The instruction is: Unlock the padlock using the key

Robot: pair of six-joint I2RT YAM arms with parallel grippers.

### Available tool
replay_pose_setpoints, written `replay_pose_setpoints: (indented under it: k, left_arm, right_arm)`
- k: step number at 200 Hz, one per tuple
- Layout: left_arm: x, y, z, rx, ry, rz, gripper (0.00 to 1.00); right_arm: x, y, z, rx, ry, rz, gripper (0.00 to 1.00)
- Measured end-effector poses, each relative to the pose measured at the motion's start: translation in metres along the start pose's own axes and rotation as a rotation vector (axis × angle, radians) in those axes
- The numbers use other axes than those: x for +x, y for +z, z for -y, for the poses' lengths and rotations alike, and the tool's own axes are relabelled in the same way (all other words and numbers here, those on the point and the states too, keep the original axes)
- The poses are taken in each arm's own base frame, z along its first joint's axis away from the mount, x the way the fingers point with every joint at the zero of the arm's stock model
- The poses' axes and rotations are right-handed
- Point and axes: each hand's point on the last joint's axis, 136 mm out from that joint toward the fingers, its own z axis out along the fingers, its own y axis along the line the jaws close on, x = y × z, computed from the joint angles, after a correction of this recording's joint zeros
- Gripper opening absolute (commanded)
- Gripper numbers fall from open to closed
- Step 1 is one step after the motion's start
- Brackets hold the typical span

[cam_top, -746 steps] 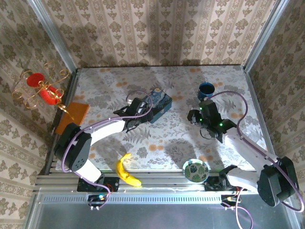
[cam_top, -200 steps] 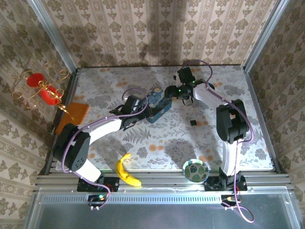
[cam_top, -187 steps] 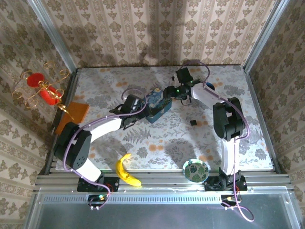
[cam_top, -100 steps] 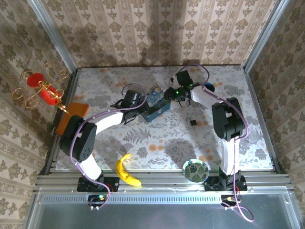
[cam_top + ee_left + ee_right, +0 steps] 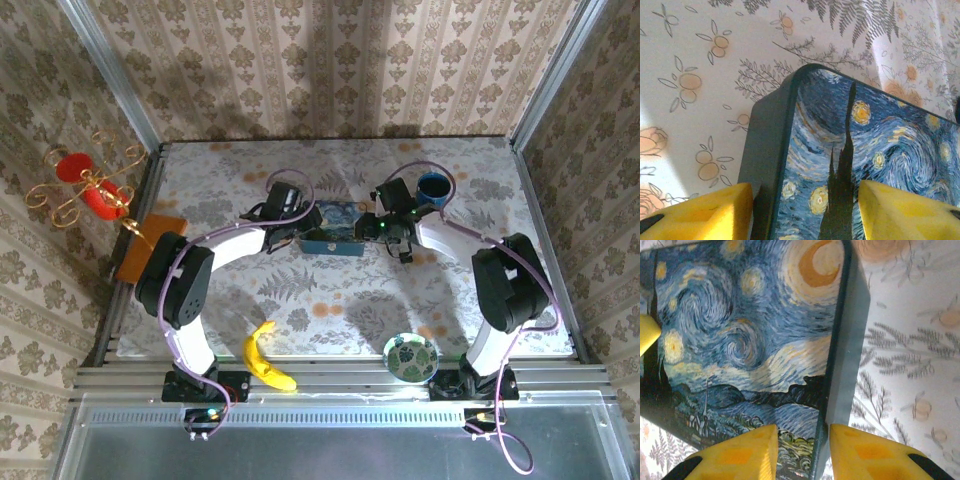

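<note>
Floral-print tabletop (image 5: pixel 330 290) carries the padlock (image 5: pixel 404 256), which lies bare on the print just beside the right fingers (image 5: pixel 735 457), on their near, outer side. It is not between them and not touching them. It is well apart from the left fingers (image 5: pixel 695 212), with the tin (image 5: pixel 335 228) lying between. From above the padlock is only a tiny dark speck. It is too small to tell which way it points, how its long axis runs, or to make out its shackle. The left fingers stand wide apart at the tin's left end. One is just beside the dark side wall and the other is over the painted lid, so they clamp nothing. The right fingers stand a narrow gap apart, astride the tin's right edge, one over the lid's painted green bushes and one outside the wall. Whether they press on that edge I cannot tell. The tin lies flat with its lid up, its long side running from one pair of fingers to the other.
</note>
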Motion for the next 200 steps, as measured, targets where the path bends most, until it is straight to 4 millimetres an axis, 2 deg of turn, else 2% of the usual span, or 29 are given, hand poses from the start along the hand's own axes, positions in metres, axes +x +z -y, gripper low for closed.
replay_pose_setpoints:
  k: [19,56,103,128,149,176,200]
  left_arm:
    - [0.003,0.001,0.002,0.010,0.000,0.003,0.61]
    - [0.006,-0.004,-0.001,0.011,-0.006,0.004,0.61]
    - [0.012,-0.024,-0.005,0.013,-0.029,0.007,0.63]
    - [0.011,-0.039,-0.003,0.035,-0.045,0.027,0.67]
    - [0.008,-0.060,0.000,0.054,-0.050,0.060,0.77]
    - [-0.008,-0.103,-0.005,0.043,-0.032,0.154,0.99]
    - [-0.031,-0.153,-0.029,-0.025,-0.012,0.305,1.00]
  right_arm:
    - [0.002,-0.003,0.004,0.016,0.010,0.007,0.43]
    - [0.001,-0.005,0.010,0.053,0.013,0.020,0.48]
    - [-0.005,-0.012,0.017,0.096,0.009,0.038,0.50]
    - [-0.013,-0.025,0.021,0.117,0.001,0.064,0.55]
    - [-0.023,-0.045,0.023,0.133,-0.006,0.112,0.60]
    - [-0.037,-0.080,0.029,0.159,-0.019,0.207,0.72]
    - [-0.033,-0.109,0.050,0.207,-0.016,0.277,0.83]
